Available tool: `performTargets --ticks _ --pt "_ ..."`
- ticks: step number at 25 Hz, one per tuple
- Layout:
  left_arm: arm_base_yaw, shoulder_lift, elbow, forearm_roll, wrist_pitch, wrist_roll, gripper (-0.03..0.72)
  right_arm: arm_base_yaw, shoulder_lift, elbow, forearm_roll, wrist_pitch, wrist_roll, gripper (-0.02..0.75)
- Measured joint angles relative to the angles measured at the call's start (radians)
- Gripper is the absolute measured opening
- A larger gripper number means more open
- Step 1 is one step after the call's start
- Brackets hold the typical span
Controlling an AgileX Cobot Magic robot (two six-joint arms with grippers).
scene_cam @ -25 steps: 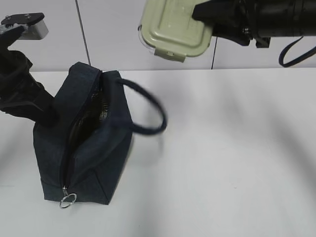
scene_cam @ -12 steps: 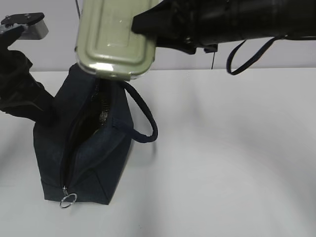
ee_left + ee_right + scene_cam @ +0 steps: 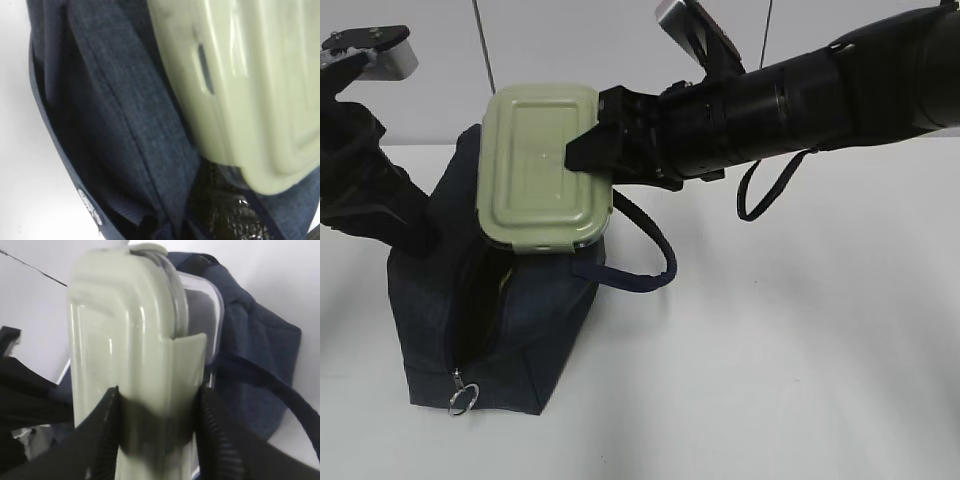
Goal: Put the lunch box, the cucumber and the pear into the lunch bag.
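Pale green lunch box (image 3: 542, 165) sat clamped in the right end effector (image 3: 588, 152) above the open navy lunch bag (image 3: 490, 320). The left end effector's grip was on the bag's left edge.

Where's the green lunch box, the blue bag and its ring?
lunch box (image 3: 535, 165), exterior view, middle of lid.
lunch bag (image 3: 535, 335), exterior view, front side fabric.
ring pull (image 3: 463, 399), exterior view, metal ring.

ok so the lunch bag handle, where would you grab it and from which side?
Take the strap handle at the far end of its loop, where it bows out to the right of the lunch bag and sits away from the fabric. Come from above on the bag's right side. The lunch box, held by the right gripper, covers the bag's opening, so the handle's roots look crowded.
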Motion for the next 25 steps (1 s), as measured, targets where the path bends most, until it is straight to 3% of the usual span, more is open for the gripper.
performTargets --ticks 4,14,21,25 --pt "0.0 0.0 0.0 -0.005 -0.003 0.0 0.021 0.0 0.0 0.0 -0.199 -0.011 0.093 0.296" --pt "0.0 0.0 0.0 -0.025 -0.008 0.0 0.021 0.045 0.0 -0.005 -0.486 -0.01 0.234 0.296" --pt "0.0 0.0 0.0 -0.027 -0.008 0.0 0.021 0.09 0.0 -0.032 -0.599 -0.008 0.283 0.296" --pt "0.0 0.0 0.0 -0.027 -0.008 0.0 0.021 0.092 0.0 -0.094 -0.749 0.019 0.409 0.296"
